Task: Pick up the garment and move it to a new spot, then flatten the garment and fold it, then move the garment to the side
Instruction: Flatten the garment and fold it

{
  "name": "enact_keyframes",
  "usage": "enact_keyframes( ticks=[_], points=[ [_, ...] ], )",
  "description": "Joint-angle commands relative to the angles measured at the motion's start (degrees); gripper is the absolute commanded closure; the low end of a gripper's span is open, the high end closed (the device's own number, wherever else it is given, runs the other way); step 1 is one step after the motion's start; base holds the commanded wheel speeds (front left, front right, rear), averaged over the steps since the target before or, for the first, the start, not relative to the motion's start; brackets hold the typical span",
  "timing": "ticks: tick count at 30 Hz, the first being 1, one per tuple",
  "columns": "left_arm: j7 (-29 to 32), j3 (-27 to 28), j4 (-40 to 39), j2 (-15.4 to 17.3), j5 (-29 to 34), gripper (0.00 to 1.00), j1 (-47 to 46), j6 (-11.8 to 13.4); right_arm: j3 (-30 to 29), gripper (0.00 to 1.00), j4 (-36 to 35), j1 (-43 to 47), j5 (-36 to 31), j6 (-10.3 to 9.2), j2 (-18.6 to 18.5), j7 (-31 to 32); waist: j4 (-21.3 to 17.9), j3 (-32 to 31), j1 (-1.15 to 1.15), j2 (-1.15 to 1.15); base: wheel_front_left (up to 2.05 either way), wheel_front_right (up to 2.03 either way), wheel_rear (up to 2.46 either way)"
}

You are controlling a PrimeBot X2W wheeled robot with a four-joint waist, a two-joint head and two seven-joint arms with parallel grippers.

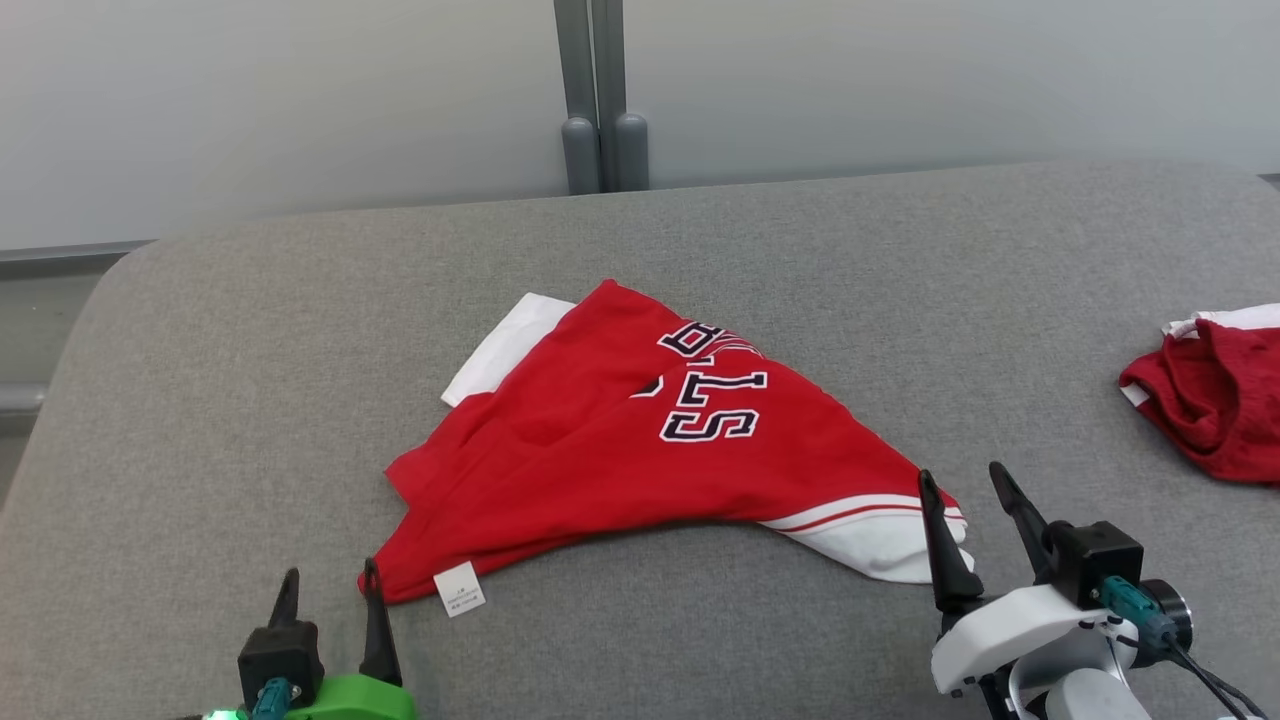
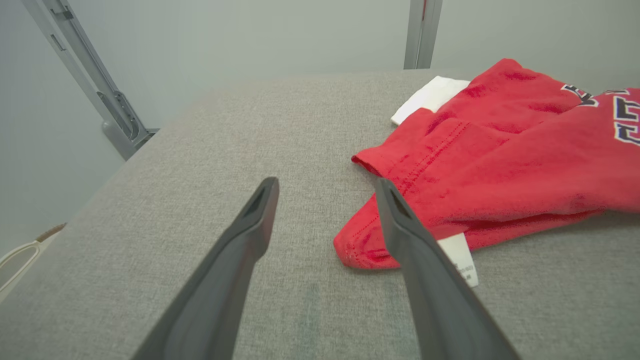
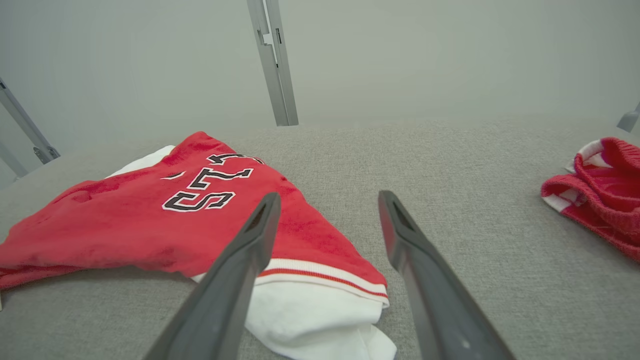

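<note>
The garment point(image 1: 620, 450) is a red shirt with white sleeves and dark lettering, lying loosely folded in the middle of the grey padded surface point(image 1: 250, 380). My left gripper point(image 1: 330, 580) stands open at the garment's near left corner point(image 2: 360, 245), beside its white label point(image 1: 460, 588), with nothing between the fingers. My right gripper point(image 1: 965, 480) is open too, at the white sleeve end point(image 3: 320, 310) on the garment's near right. In the right wrist view the left finger point(image 3: 240, 270) crosses in front of that sleeve.
A second red and white piece of clothing point(image 1: 1215, 395) lies crumpled at the right edge of the surface. Grey metal posts point(image 1: 600, 100) stand against the pale wall behind. The surface's rounded left edge point(image 1: 60, 380) drops off beside my left arm.
</note>
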Motion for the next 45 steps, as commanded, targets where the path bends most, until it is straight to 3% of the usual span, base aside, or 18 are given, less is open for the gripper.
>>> enact_keyframes(
  ticks=[1,22,23,24,27,29,45],
  points=[
    [0.01,0.0,1.91,0.11,-1.25,0.0,0.85,-0.57,0.34,0.0,0.98,0.69,-0.53,-0.08,-0.09,-0.16,-0.14,0.24,0.0,0.0,0.0,0.0,0.0],
    [-0.01,0.15,11.14,0.17,-11.61,0.0,-6.14,-2.38,-1.67,0.0,3.65,-1.72,-2.29,-0.08,-0.09,-0.15,-3.34,6.67,0.0,0.0,0.0,0.0,0.0],
    [-0.01,0.02,11.89,0.16,-12.01,0.11,-6.35,-2.44,-1.86,0.0,3.57,-1.72,-2.32,-0.08,-0.09,-0.16,-3.49,6.84,0.0,0.0,0.0,0.0,0.0],
    [0.0,0.04,12.38,0.16,-12.43,0.16,-6.5,-2.52,-2.02,0.0,3.49,-1.67,-2.38,-0.08,-0.1,-0.16,-3.58,6.91,0.0,0.0,0.0,0.0,0.0],
    [0.05,-0.38,14.23,0.15,-13.34,0.55,-6.71,-2.76,-2.17,0.0,3.3,-1.6,-2.54,-0.08,-0.08,-0.16,-3.97,7.22,0.0,0.0,0.0,0.0,0.0],
    [0.12,-0.73,14.95,0.12,-13.75,1.0,-7.0,-2.78,-2.38,0.0,3.51,-1.51,-2.51,-0.08,-0.09,-0.15,-4.05,7.36,0.0,0.0,0.0,0.0,0.0],
    [0.06,-2.42,12.81,0.12,-13.23,1.0,-6.68,-2.29,-0.2,0.0,6.75,1.75,-1.7,-0.08,-0.11,-0.16,-3.76,7.78,0.0,0.0,0.0,0.0,0.0]
  ],
)
